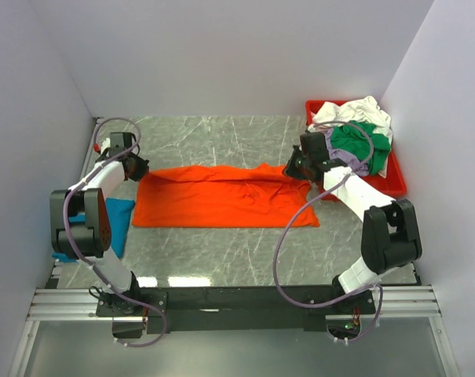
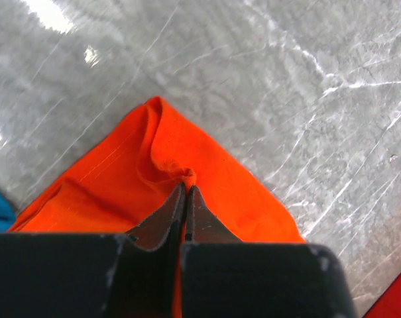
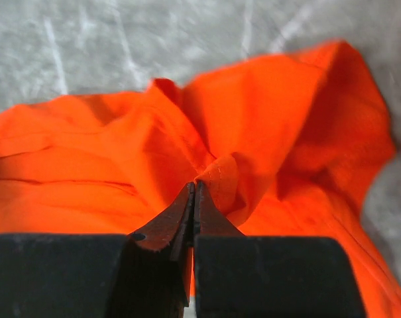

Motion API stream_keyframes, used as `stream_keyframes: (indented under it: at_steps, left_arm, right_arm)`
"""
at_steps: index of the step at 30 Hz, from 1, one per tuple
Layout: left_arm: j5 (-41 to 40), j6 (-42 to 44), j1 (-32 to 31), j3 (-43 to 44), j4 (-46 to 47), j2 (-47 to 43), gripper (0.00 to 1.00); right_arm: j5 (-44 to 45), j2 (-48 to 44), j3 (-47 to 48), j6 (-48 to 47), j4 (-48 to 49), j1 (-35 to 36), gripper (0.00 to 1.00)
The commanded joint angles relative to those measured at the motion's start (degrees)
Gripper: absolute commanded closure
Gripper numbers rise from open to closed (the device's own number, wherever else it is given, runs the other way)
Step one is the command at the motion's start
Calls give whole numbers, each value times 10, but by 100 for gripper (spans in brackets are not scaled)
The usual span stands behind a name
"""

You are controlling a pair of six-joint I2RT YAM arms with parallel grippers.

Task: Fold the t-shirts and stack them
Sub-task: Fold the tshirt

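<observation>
**A:** Which step are we on?

**B:** We judge it's the start of a fold on the orange t-shirt [image 1: 225, 200]. It lies spread across the middle of the table [image 1: 221, 137], and we have a hold at each far corner.

**A:** How do our fingers stand?

**B:** The left fingers [image 2: 162, 224] are pressed nearly together, pinching a small peak of orange cloth at the far left corner. The right fingers [image 3: 168, 224] are closed the same way on a raised fold of cloth at the far right corner. The right tips do not touch the table, but we cannot tell whether the left pair does.

**A:** What does the next move call for?

**B:** We think we should lower both corners together and level. Then we lay the far edge down at the far side and let go. If one arm leads, the edge will skew. Both pinches are thin, so the cloth could slip out.

**A:** And the other shirts?

**B:** The teal t-shirt [image 1: 118, 218] lies at the left, partly under our left arm, just beside the orange one's near corner. We cannot tell whether it is folded. The white, green and lavender t-shirts [image 1: 355, 141] are heaped in the red tray [image 1: 394, 177] at the far right.
</observation>
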Motion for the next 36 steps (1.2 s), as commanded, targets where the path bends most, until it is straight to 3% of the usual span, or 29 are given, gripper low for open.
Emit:
stream_keyframes:
  at_steps: [1, 25, 28, 29, 30, 32, 34, 36]
  left_arm:
    - [5, -20, 5, -31, 42, -52, 99]
    - [16, -15, 53, -131, 80, -112, 99]
    - [31, -18, 53, -154, 100, -117, 98]
    - [35, -19, 53, -162, 105, -119, 89]
    - [35, -22, 54, -173, 112, -123, 84]
    - [35, -27, 54, -188, 118, -129, 62]
    - [40, -30, 54, -193, 122, -143, 48]
    - [43, -32, 54, -196, 125, -162, 43]
  right_arm:
    - [35, -52, -35, 15, 30, -2, 100]
    - [36, -117, -178, 47, 90, -2, 100]
    - [3, -109, -193, 51, 102, -4, 87]
    - [-6, -108, -196, 53, 107, -3, 75]
    - [-13, -109, -199, 54, 109, -4, 67]
    - [-30, -114, -198, 55, 109, -3, 54]
    - [-29, -129, -188, 53, 98, -2, 51]
    - [-20, -139, -172, 51, 87, -1, 49]
